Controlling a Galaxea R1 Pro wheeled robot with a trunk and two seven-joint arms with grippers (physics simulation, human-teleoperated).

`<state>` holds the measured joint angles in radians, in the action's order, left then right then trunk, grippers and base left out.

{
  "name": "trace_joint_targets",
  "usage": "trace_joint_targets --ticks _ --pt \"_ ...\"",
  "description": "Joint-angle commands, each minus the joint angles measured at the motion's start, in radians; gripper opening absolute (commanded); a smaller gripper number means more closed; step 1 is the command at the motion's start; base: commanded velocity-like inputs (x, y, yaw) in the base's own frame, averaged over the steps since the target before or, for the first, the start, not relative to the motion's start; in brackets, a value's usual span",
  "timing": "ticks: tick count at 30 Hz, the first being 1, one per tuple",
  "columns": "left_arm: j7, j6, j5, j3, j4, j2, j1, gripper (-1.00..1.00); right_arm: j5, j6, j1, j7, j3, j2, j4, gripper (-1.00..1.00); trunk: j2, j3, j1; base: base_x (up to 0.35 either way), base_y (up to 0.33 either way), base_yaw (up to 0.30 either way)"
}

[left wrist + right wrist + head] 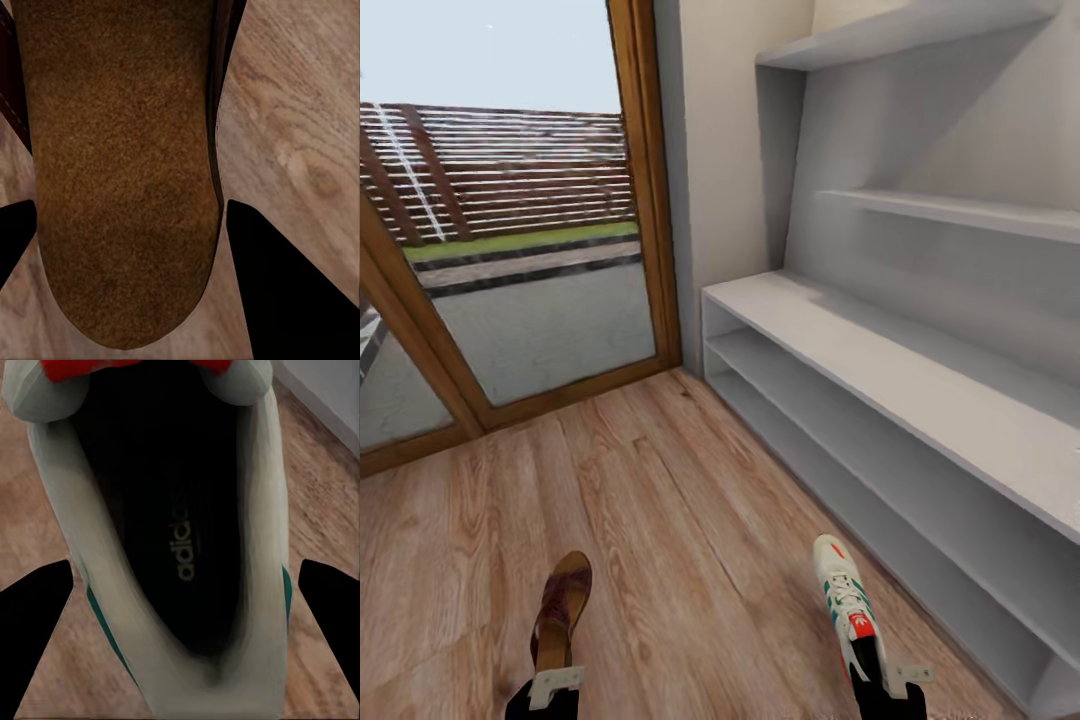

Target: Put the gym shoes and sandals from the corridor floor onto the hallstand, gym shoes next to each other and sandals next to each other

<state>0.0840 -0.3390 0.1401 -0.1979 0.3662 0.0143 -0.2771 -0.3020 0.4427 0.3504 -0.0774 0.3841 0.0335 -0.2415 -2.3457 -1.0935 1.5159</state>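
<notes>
A brown sandal (pixel 563 605) sits in my left gripper (pixel 555 685), which is shut on its heel end at the bottom left of the head view. In the left wrist view the sandal's footbed (pixel 120 172) lies between the black fingers (pixel 300 300). My right gripper (pixel 890 680) is shut on the heel of a cream gym shoe (pixel 843 600) with green stripes and a red tongue patch. The right wrist view looks into the gym shoe's dark opening (pixel 172 547) between the fingers (pixel 30 637). Both point ahead over the corridor floor (pixel 690 500). The pale grey hallstand (pixel 920 380) runs along the right.
A glass door in a brown wooden frame (pixel 650 200) closes the far end of the corridor. A floating shelf (pixel 900 35) and a lower ledge (pixel 960 210) hang above the bench top. Two open shelf bays (pixel 880 470) face the floor.
</notes>
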Motion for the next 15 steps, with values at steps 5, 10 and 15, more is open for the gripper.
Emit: trace_joint_targets --ticks 5,10,15 --pt "0.003 -0.003 0.013 -0.004 -0.001 -0.001 -0.001 -1.0 -0.004 0.004 0.001 -0.008 0.008 -0.001 0.001 -1.0 0.0 -0.001 0.0 0.0 0.306 -0.267" --pt "0.003 -0.003 0.013 -0.004 -0.001 -0.002 -0.001 -1.0 -0.005 0.004 0.001 -0.008 0.007 -0.001 0.001 -1.0 0.0 -0.001 0.0 0.0 0.307 -0.267" --pt "0.003 -0.003 0.014 -0.004 -0.001 -0.002 -0.001 -1.0 -0.005 0.004 0.001 -0.008 0.007 -0.003 0.002 -1.0 0.0 -0.001 0.0 0.0 0.307 -0.267"
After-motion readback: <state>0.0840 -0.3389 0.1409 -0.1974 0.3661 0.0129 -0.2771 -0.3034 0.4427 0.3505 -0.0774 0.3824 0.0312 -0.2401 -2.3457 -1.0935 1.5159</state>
